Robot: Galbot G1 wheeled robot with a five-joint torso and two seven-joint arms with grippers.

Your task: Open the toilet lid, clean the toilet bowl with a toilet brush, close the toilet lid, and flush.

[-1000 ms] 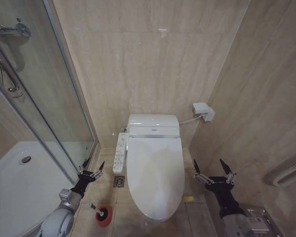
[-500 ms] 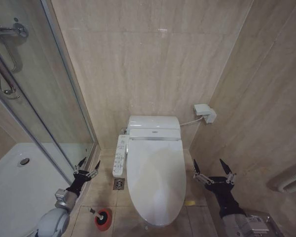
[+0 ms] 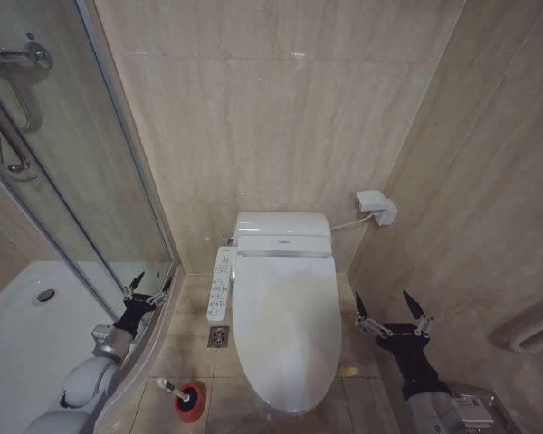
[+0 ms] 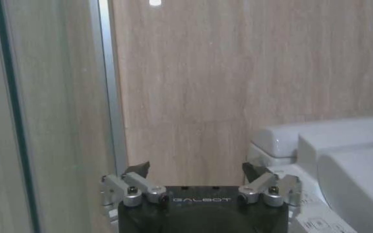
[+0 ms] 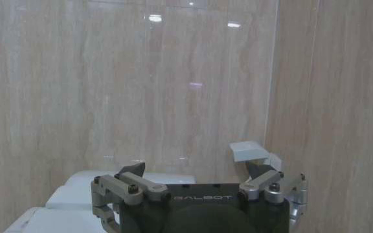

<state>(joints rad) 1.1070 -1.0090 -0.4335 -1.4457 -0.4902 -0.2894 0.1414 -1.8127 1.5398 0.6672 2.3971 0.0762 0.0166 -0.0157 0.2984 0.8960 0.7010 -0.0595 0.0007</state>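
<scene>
toilet lid [image 3: 285, 325] shut; both hands apparently spread, empty

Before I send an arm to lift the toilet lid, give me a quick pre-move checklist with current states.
1. Toilet lid shut flat, nothing on it: ok.
2. Left gripper open and empty, beside the shower glass: ok.
3. Right gripper open and empty, on the toilet's right side: ok.
4. Toilet brush sitting in its red holder on the floor: ok.
5. Lid's pull strap located: cannot tell.
</scene>
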